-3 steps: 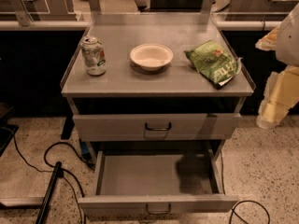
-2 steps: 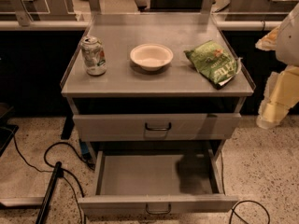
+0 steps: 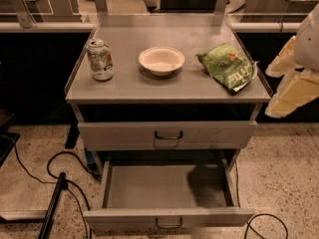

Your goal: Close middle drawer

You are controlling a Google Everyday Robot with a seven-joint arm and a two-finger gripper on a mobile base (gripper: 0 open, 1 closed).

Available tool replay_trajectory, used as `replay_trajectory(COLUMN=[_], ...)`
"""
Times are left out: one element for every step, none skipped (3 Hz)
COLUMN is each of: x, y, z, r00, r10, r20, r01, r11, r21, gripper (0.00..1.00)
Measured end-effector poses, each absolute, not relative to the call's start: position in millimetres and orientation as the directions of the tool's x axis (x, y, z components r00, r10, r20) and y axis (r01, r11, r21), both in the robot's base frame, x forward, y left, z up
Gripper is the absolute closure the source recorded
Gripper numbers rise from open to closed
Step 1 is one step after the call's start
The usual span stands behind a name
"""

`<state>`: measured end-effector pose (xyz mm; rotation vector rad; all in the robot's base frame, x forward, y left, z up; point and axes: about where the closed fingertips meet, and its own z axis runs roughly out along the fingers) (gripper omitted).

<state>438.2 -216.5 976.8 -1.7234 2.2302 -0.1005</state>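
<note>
The middle drawer is pictured pulled far out beneath the front edge of the surface, its flat grey floor exposed and nothing seen inside, its low front panel and small loop handle at the bottom of the view. The closing has evidently not been begun: no contact with the drawer is made, and the approach is judged to be the step in hand. The gripper is held off the right edge of the surface, just beyond the front right corner and well above the height of the top, so the drawer lies well below it and to its left, well apart. The jaws are about half open and closing, and nothing can be made out in them. For the next move, the gripper would need to be lowered and brought round to the drawer's front panel, set against it near the handle, and a straight push given toward the cabinet until the panel sits flush under the upper drawer, which is seen shut or nearly so. A push placed off-centre might cause the drawer to bind on its runners. On the surface, a can is stood near the left edge, a bowl at the middle, and a green bag by the right edge; none is in the path. Cables are strewn on the floor to the left.
</note>
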Motion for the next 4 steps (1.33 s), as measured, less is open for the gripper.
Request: replay_trajectory(x=[438, 438, 438, 430], y=[-216, -216, -216, -217], z=[977, 977, 977, 963], r00=[-0.221, -0.221, -0.221, -0.245], r10=[-0.953, -0.953, -0.953, -0.939], r20=[-0.207, -0.207, -0.207, -0.242], r01=[-0.930, -0.930, -0.930, -0.931], r11=[0.270, 0.270, 0.270, 0.298], r21=[-0.248, -0.248, -0.248, -0.213], gripper=[0.65, 0.90, 1.00, 1.00])
